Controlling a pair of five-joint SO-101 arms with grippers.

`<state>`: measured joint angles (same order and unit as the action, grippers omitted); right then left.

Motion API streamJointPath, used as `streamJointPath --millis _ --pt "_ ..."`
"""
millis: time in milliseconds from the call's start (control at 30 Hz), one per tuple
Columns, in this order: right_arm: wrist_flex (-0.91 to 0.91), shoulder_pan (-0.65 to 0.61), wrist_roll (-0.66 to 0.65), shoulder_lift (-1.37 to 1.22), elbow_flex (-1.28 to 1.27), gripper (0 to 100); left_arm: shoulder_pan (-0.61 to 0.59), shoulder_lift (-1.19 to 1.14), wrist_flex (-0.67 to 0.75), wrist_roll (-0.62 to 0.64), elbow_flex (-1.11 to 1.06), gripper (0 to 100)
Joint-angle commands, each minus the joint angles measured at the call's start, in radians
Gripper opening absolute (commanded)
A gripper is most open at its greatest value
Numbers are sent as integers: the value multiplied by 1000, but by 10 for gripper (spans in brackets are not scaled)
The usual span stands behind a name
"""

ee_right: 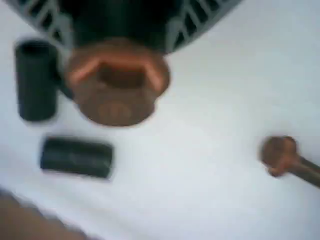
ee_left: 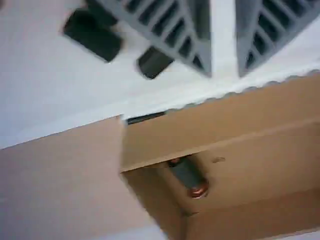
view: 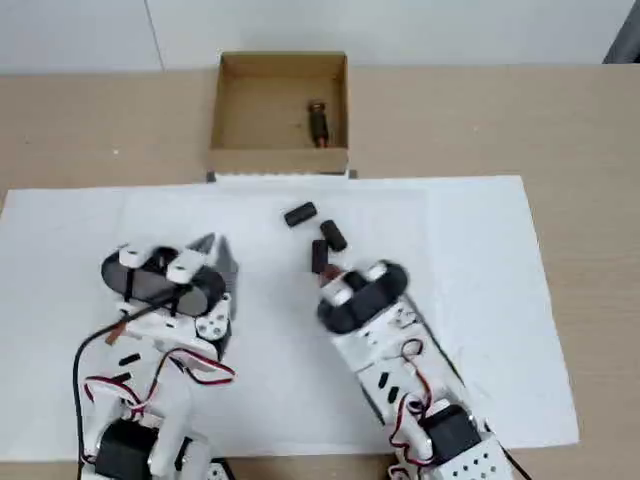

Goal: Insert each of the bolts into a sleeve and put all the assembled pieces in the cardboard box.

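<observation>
Cardboard box (view: pixel 280 158), well ahead of both end effectors, is seen with just one assembled piece (view: pixel 317 122) inside. What looks like another bolt-in-sleeve (ee_right: pixel 117 85) is grasped by the right end effector (ee_right: pixel 117 30). The left end effector (ee_left: pixel 223 70) is nearly shut, nothing held. Just beside the right one, one sleeve (ee_right: pixel 36 80), a second sleeve (ee_right: pixel 76 158) and a loose bolt (ee_right: pixel 285 157) are yet to be paired up.

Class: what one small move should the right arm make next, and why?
Probably lift the right gripper and carry it towards the cardboard box. It is shut on a copper-headed bolt that seems seated in a dark sleeve, so that piece looks assembled. One finished piece already lies in the box; two loose sleeves and another bolt wait on the paper.
</observation>
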<state>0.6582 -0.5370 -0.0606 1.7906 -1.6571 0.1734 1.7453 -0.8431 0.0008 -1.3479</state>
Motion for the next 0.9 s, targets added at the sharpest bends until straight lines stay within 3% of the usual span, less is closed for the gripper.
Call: streamJointPath --millis 0,133,300,867 --pt "94 67 106 -2 97 4 -115 -3 0 -40 -54 6" --pt "209 101 187 -4 196 4 -224 -3 3 -40 -162 6" --pt "298 104 206 -94 376 4 -256 -2 0 -41 -277 6" --pt "306 110 204 -1340 1363 4 -249 -2 0 -44 -320 6"
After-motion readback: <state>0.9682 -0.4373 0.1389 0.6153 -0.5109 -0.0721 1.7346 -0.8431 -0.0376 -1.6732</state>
